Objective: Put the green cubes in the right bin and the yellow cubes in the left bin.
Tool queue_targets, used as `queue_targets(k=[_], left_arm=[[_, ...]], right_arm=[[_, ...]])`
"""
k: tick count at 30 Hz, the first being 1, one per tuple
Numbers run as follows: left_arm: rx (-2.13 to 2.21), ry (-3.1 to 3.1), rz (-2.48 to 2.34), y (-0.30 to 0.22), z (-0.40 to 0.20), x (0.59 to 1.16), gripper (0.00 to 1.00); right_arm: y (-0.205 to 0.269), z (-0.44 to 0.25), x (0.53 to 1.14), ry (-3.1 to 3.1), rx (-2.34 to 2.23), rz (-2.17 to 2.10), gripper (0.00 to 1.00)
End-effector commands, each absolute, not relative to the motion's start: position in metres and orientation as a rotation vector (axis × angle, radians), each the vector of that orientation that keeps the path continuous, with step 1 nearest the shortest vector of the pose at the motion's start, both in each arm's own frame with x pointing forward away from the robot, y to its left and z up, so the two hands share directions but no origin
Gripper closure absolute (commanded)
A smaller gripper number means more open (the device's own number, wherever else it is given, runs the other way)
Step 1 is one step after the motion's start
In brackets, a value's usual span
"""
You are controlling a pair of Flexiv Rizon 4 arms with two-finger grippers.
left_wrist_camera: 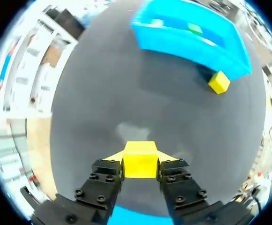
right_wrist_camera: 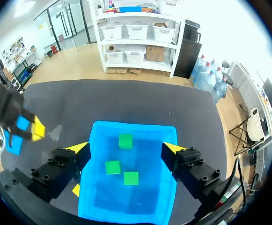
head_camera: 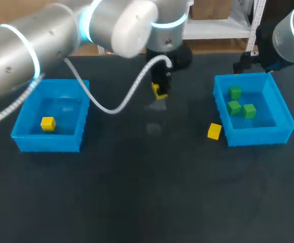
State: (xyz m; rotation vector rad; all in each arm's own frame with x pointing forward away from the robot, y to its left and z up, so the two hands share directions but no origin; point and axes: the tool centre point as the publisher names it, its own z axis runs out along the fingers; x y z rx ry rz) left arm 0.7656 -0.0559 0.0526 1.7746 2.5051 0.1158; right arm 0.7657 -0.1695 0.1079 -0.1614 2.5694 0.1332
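The left gripper (head_camera: 160,92), above the far middle of the table (head_camera: 147,192), is clamped on a yellow cube (left_wrist_camera: 140,159). The right gripper (right_wrist_camera: 126,150) hangs spread wide and empty over the right bin (head_camera: 258,136), which holds three green cubes (head_camera: 234,107). A second yellow cube (head_camera: 214,131) lies just beside that bin, and a third yellow cube (head_camera: 48,123) sits in the left bin (head_camera: 45,143).

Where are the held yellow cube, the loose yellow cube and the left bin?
held yellow cube (left_wrist_camera: 140,164): left wrist view, near face
loose yellow cube (head_camera: 214,131): head view, top face
left bin (head_camera: 48,144): head view, near wall
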Motion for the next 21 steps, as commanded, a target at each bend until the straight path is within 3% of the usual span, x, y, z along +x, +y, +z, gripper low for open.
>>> queue_targets(k=[1, 14, 21], left_arm=[[1.632, 2.499, 0.075, 0.016, 0.074, 0.745, 1.00], [1.090, 2.749, 0.202, 0.182, 0.100, 0.717, 1.00], [0.911, 2.835, 0.231, 0.236, 0.096, 0.684, 1.00]], right_arm=[[-0.169, 0.107, 0.763, 2.561, -0.156, 0.128, 0.00], [-0.169, 0.107, 0.763, 2.561, -0.156, 0.128, 0.00], [-0.169, 0.107, 0.763, 2.561, -0.156, 0.128, 0.00]])
